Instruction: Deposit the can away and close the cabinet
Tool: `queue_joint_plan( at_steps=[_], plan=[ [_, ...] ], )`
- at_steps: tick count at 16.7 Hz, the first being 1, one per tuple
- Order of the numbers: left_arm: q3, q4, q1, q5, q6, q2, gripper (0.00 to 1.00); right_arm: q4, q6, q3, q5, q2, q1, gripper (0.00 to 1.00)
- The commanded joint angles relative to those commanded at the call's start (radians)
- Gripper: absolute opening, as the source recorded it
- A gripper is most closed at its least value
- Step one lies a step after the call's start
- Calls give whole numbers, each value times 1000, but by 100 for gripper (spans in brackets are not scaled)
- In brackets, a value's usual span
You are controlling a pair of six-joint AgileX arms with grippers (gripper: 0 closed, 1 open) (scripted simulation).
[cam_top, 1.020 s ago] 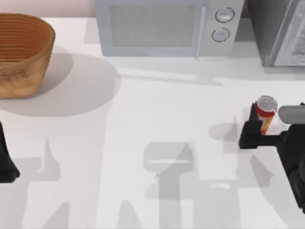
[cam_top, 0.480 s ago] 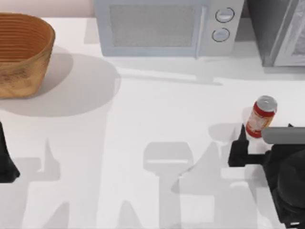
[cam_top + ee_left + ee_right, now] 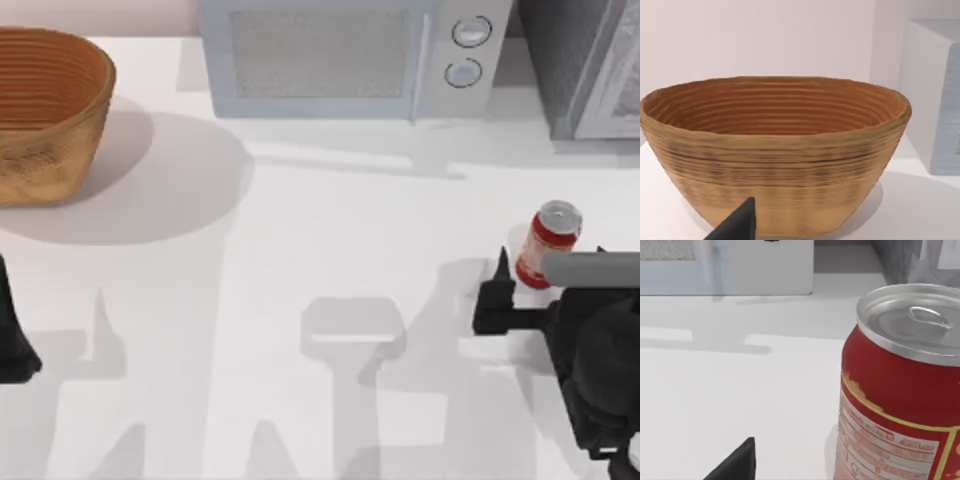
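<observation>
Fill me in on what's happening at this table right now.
The right end effector sits at the table's right side, next to the red can, which stands upright on the table and is not gripped. The left end effector is parked at the left edge, facing the woven basket. A microwave stands at the back.

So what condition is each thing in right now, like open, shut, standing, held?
Small red drink can with silver top: upright on the white table, unopened, not held.
Pale grey microwave: door shut.
Woven brown basket: upright, nothing inside.
Right gripper: open, beside the can.
Left gripper: parked at the table's left edge.
</observation>
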Motion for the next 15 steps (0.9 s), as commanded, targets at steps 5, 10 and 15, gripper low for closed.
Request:
queue_joint_plan(
  at_steps=[5, 10, 15],
  plan=[
    [0, 0, 0, 0, 0, 0, 100, -73, -21, 134, -75, 50, -77, 100],
    [0, 0, 0, 0, 0, 0, 100, -85, -24, 156, -87, 58, -90, 100],
    [0, 0, 0, 0, 0, 0, 100, -85, -24, 156, -87, 58, -90, 62]
  ],
)
